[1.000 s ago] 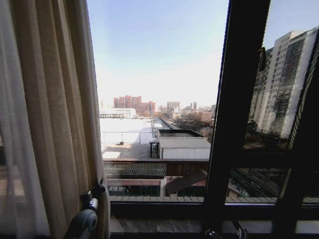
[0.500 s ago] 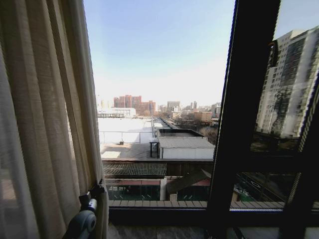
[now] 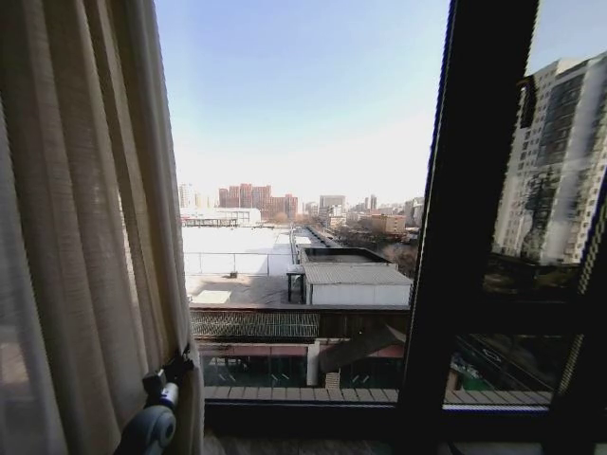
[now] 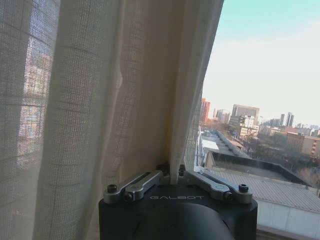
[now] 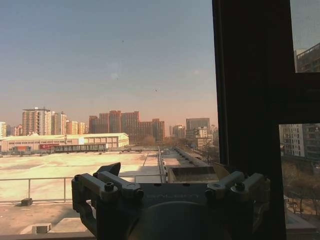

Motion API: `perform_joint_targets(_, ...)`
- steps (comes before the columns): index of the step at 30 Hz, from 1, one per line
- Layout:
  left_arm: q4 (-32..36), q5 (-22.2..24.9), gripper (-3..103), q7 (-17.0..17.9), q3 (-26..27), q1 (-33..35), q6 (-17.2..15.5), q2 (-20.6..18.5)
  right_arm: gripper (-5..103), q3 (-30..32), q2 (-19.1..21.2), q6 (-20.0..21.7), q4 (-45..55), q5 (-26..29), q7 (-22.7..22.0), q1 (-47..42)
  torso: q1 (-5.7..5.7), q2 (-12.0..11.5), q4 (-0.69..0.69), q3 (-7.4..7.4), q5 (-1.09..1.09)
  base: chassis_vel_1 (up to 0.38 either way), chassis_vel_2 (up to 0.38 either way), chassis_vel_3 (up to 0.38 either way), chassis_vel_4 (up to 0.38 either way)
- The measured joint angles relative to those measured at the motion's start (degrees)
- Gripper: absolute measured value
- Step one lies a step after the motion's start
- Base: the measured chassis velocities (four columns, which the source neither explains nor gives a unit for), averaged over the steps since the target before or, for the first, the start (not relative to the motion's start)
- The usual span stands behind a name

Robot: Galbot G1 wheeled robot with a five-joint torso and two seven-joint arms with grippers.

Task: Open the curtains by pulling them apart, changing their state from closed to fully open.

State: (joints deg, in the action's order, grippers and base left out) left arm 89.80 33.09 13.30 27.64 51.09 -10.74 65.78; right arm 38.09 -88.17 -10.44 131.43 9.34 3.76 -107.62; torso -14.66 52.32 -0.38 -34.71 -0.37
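Note:
One cream, pleated panel of the curtains [image 3: 85, 237] hangs bunched at the left side of the window, its inner edge running down to my left gripper [image 3: 175, 368]. In the left wrist view the left gripper [image 4: 174, 172] is shut on that hanging edge of the curtain [image 4: 125, 90], with the fabric rising straight out from between its fingers. My right gripper [image 5: 165, 175] stands open in front of the bare glass, holding nothing, next to the dark frame bar [image 5: 250, 115].
A thick dark window frame bar [image 3: 465, 209] stands upright right of centre, with a cross bar lower right. The window's lower frame rail [image 3: 303, 412] runs along the bottom. Bare glass lies between the curtain and the bar.
The whole head picture has shifted slightly, so the camera moved. The left gripper and the curtain edge sit a little farther left and lower. The right gripper's tips have left the bottom edge.

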Motion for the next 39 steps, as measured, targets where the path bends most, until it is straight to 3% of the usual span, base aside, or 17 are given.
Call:
perform_joint_targets(9, 3.85, -2.03, 0, -0.23, 1.61, 3.65, 0.0, 0.13, 100, 0.34, 0.4, 0.11, -0.36, 0.05, -0.03, 0.83, -0.06, -0.03, -0.09, -0.03, -0.04, -0.002, 0.002, -0.001, -0.006)
perform_joint_targets(21, 15.19, -2.7, 0, 0.74, 4.68, 13.36, -0.74, 0.54, 100, 0.35, 0.37, 1.02, 0.07, -0.25, -0.02, 1.06, -0.04, -0.03, -0.02, -0.02, -0.05, -0.002, 0.001, -0.001, -0.004)
perform_joint_targets(39, 18.86, -2.55, 0, 1.23, 5.9, 16.33, -0.71, 0.19, 100, 0.5, 0.12, 1.17, 1.05, -0.23, 0.0, 1.39, -0.03, -0.02, -0.03, -0.02, -0.03, 0.0, 0.0, 0.0, 0.0)
